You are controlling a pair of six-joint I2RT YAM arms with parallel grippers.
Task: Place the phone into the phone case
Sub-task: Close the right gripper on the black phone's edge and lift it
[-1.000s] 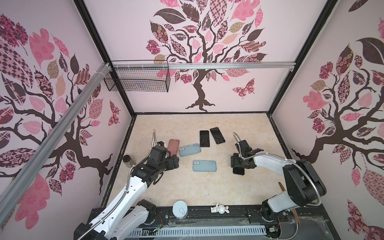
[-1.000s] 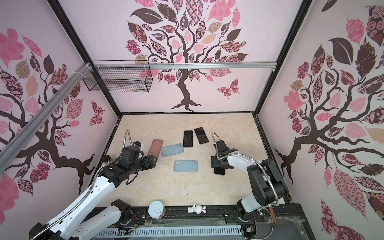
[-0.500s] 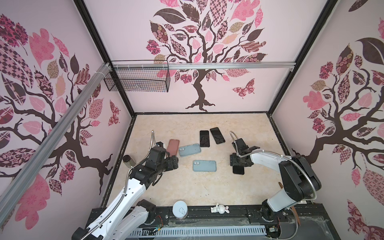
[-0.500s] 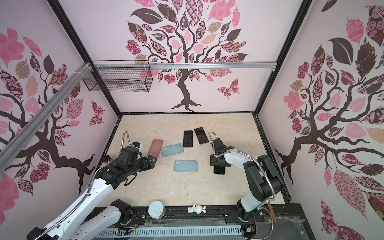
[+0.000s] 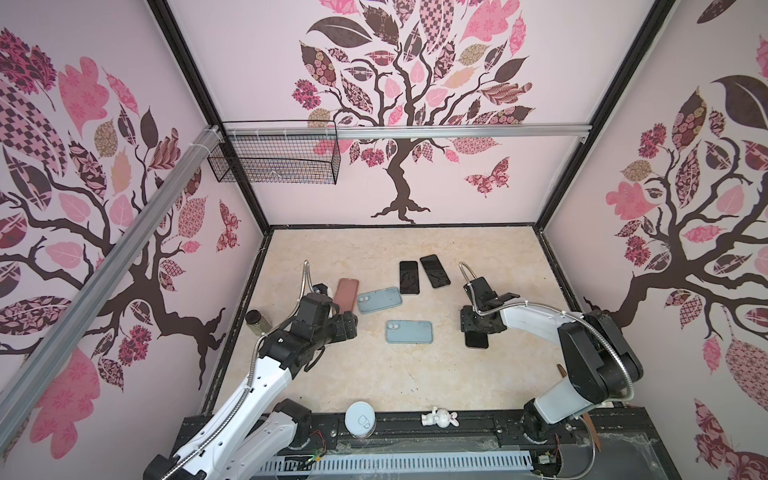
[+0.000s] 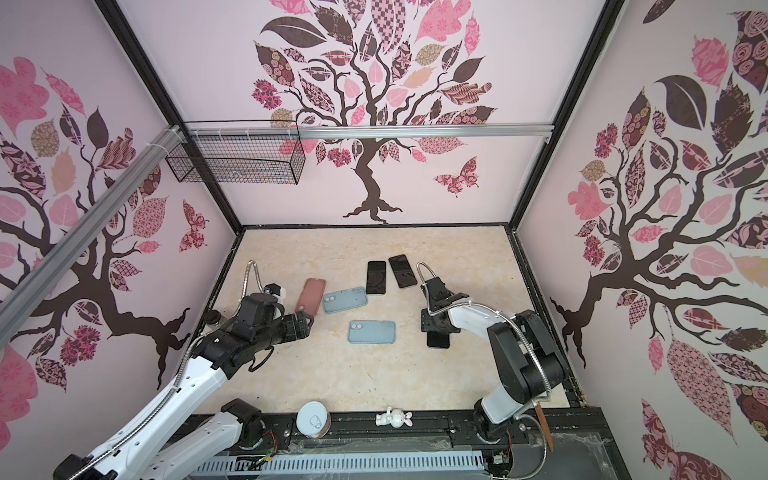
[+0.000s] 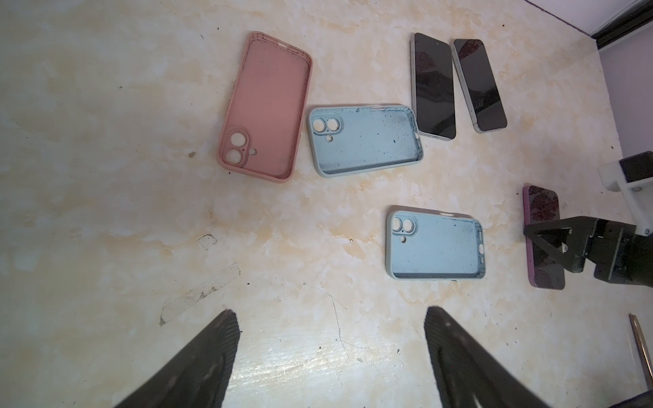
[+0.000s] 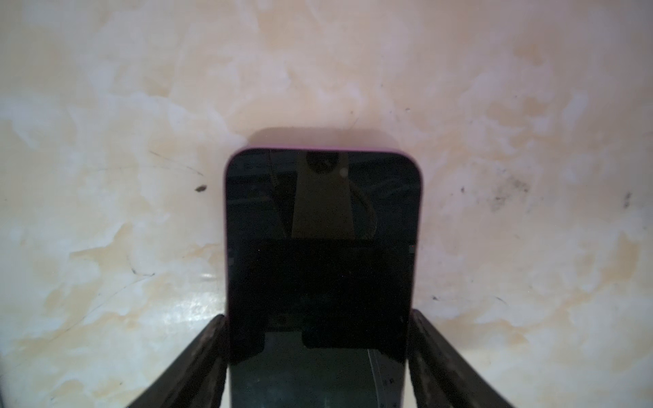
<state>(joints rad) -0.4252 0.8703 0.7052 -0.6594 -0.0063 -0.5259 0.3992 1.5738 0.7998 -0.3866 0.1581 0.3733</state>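
Looking down at the cream, marble-patterned worktop (image 5: 374,374), we see the purple phone (image 8: 323,247). It is a flat slab with rounded corners, a shiny black glass front and a thin purple rim. It lies face up on the worktop, on the right in both top views, apart from the cases.

The right pincer (image 8: 318,316) is low over it, and its two dark, rough fingers (image 8: 206,348) sit right at the phone's long sides. We cannot tell if they squeeze it or only stand beside it.

The left pincer (image 7: 330,311) hangs over bare worktop with its fingers spread wide and nothing between them.

The near blue case (image 5: 409,331) lies open side up between the two arms, closest to the purple phone. It is a shallow, soft-looking tray with rounded corners and two round camera holes at one end, and it has dark specks inside. The far blue case (image 5: 379,299) has the same shape and lies a bit tilted, just beside the pink case (image 5: 348,291), which is also open side up.

Farther back lie the straight dark phone (image 5: 408,277) and the tilted dark phone (image 5: 434,271) — side by side, with glossy black screens and grey edges.
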